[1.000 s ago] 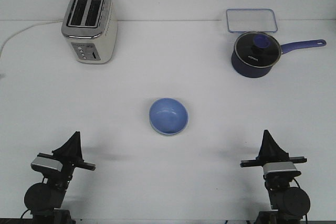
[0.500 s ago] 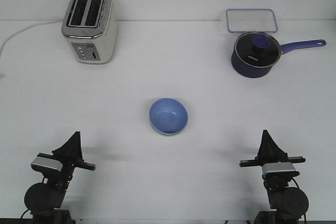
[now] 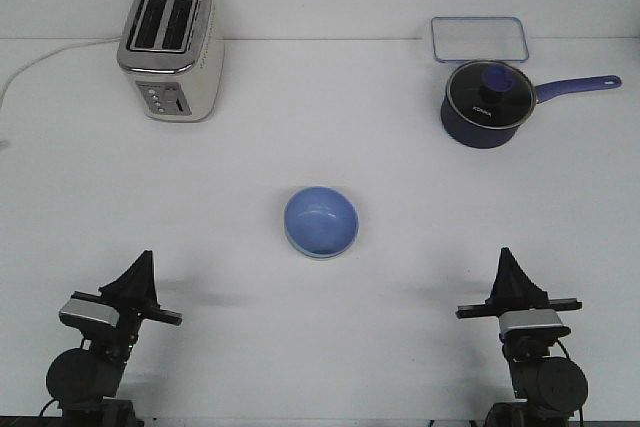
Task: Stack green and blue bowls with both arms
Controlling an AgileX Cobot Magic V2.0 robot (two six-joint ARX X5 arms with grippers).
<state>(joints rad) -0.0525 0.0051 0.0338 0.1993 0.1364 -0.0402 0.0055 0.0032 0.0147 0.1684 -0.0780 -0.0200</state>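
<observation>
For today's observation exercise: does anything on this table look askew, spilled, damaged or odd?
Nothing stands out. The blue bowl sits upright mid-table, seemingly nested in a paler bowl. The toaster, saucepan and container stand undisturbed; nothing looks spilled.

- A silver two-slot toaster point(image 3: 171, 49) stands upright at the far left of the white table point(image 3: 320, 337), slots up, controls on its near face.
- A white cord point(image 3: 45, 65) runs from the toaster's left side toward the left edge.
- A dark navy saucepan point(image 3: 484, 103) with a glass lid sits at the far right, its blue handle point(image 3: 577, 87) pointing right.
- A clear container point(image 3: 479, 39) with a blue rim, possibly only a lid, lies flat just behind the saucepan.
</observation>
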